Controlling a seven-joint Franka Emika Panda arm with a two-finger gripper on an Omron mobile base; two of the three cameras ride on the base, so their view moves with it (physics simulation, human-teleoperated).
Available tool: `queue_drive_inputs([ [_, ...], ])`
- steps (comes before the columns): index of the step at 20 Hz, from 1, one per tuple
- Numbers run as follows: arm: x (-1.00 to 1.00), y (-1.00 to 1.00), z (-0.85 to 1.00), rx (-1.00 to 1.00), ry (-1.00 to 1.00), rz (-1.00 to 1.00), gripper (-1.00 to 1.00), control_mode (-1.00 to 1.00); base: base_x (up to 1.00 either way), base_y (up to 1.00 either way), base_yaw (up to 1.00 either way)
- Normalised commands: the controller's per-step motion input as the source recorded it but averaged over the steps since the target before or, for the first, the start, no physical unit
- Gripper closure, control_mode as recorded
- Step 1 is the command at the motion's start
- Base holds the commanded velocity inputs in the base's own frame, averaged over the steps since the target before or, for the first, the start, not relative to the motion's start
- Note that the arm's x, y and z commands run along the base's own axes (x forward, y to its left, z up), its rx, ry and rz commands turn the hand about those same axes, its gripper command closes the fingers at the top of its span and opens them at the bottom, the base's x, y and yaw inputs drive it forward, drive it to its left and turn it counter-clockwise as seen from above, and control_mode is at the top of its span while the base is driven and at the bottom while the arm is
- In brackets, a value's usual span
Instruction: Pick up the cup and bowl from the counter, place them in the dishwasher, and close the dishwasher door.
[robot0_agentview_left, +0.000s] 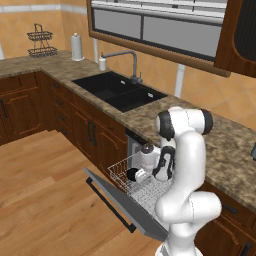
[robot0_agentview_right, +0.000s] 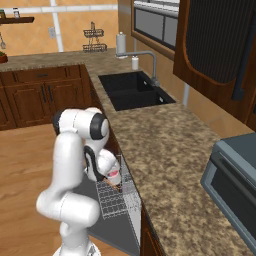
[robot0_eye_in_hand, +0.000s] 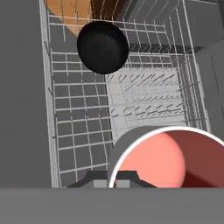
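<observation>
The dishwasher door (robot0_agentview_left: 107, 194) hangs open and lowered, with the white wire rack (robot0_agentview_left: 118, 172) pulled out over it. The glossy black bowl (robot0_eye_in_hand: 103, 47) rests in the rack's far corner in the hand view, and in the left base view the bowl (robot0_agentview_left: 132, 174) lies beside the hand. My gripper (robot0_agentview_left: 142, 171) hovers low over the rack, shut on the white cup (robot0_eye_in_hand: 168, 159), whose pinkish-red inside faces the hand camera. The cup (robot0_agentview_right: 114, 174) also peeks out below the hand. The brown speckled counter (robot0_agentview_right: 165, 145) runs above the dishwasher.
A black double sink (robot0_agentview_left: 120, 90) with a grey faucet (robot0_agentview_left: 131, 62) lies left of the dishwasher. A white dispenser (robot0_agentview_left: 102, 62), a paper towel roll (robot0_agentview_left: 76, 46) and a wire stand (robot0_agentview_left: 41, 41) stand at the back. A grey appliance (robot0_agentview_right: 235, 185) sits at the counter's right end.
</observation>
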Motion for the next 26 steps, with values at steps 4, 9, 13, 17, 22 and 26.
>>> queue_drive_inputs([
  [4, 0.15, 0.0, -0.9, -0.08, 0.0, -0.16, 1.0, -1.0, 0.0, 0.0, 0.0],
  [9, 0.41, -0.17, -0.61, -0.04, 0.0, -0.14, 1.0, -1.0, 0.0, 0.0, 0.0],
  [13, 0.61, -0.18, -0.45, 0.0, 0.0, -0.1, 1.0, -1.0, 0.0, 0.0, 0.0],
  [17, 0.58, -0.08, -0.4, 0.0, 0.0, -0.05, 1.0, -1.0, 0.0, 0.0, 0.0],
  [22, 0.63, 0.0, -0.12, 0.0, 0.0, 0.0, 1.0, -1.0, 0.0, 0.0, 0.0],
  [26, 0.52, 0.02, -0.06, 0.0, 0.0, 0.0, 1.0, -1.0, 0.0, 0.0, 0.0],
])
